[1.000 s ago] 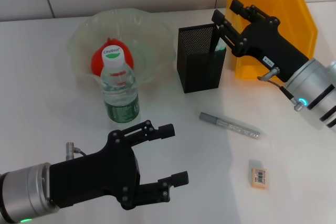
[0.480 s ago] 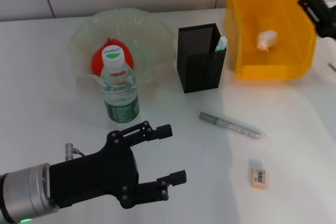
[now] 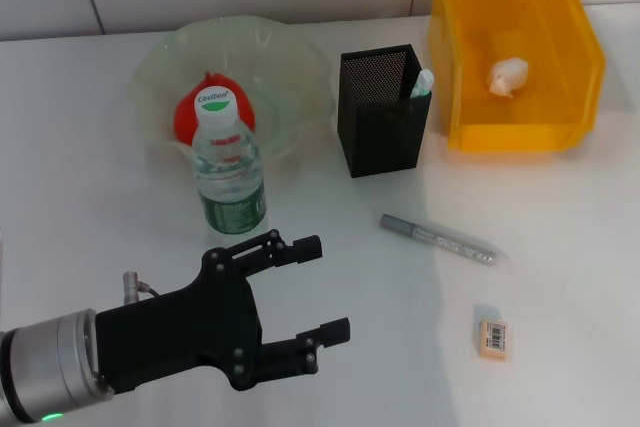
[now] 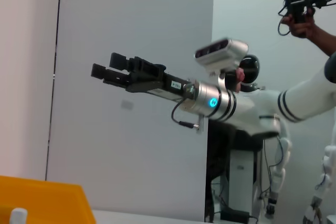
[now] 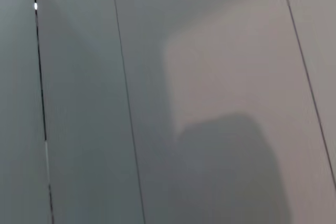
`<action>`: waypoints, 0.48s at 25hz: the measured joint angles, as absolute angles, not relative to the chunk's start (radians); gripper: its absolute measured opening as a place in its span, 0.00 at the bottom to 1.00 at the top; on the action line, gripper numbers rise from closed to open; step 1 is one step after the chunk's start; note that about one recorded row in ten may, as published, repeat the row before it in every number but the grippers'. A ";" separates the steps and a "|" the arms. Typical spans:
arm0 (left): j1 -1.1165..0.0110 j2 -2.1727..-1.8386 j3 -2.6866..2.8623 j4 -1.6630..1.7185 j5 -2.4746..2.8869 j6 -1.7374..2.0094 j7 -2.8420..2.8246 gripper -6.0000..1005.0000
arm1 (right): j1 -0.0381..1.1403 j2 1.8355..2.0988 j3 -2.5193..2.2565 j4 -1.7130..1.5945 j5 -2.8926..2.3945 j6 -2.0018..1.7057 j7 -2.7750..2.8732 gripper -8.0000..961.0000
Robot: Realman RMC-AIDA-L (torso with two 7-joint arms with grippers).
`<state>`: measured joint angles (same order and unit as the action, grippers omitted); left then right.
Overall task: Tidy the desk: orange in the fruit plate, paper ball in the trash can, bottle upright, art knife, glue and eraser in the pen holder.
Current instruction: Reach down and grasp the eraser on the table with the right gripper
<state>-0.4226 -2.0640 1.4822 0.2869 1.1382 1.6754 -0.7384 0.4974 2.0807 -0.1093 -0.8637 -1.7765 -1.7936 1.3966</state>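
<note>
The orange point(image 3: 186, 114) lies in the green glass fruit plate point(image 3: 270, 57), partly behind the upright bottle point(image 3: 228, 162). A white-capped glue stick point(image 3: 421, 83) stands in the black mesh pen holder point(image 3: 378, 117). Inside the yellow trash can point(image 3: 515, 132) rests the paper ball point(image 3: 507, 75). The grey art knife point(image 3: 437, 239) and the eraser point(image 3: 493, 337) lie on the table at the right front. My left gripper point(image 3: 325, 287) hovers open and empty at the front left. My right gripper point(image 4: 111, 66) is raised high in the air, open, seen only in the left wrist view.
The white table point(image 3: 560, 247) stretches around the knife and eraser. A white wall runs along the back. The right wrist view holds only wall panels. A person's hand with a controller point(image 4: 298, 9) appears far off.
My right arm has pulled up and away from the pen holder, leaving the head view and leaving the glue in the holder. The left gripper has barely shifted.
</note>
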 joint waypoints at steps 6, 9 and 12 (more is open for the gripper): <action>-0.411 -2.060 1.482 0.287 1.138 1.644 -0.738 0.78 | 0.389 2.081 -0.416 -1.210 -1.831 -1.756 1.682 0.80; -0.406 -2.059 1.482 0.287 1.138 1.639 -0.738 0.78 | 0.347 2.082 -0.557 -1.436 -1.962 -1.774 1.842 0.80; -0.401 -2.059 1.482 0.287 1.138 1.636 -0.738 0.78 | 0.344 2.081 -0.592 -1.508 -2.038 -1.805 1.922 0.79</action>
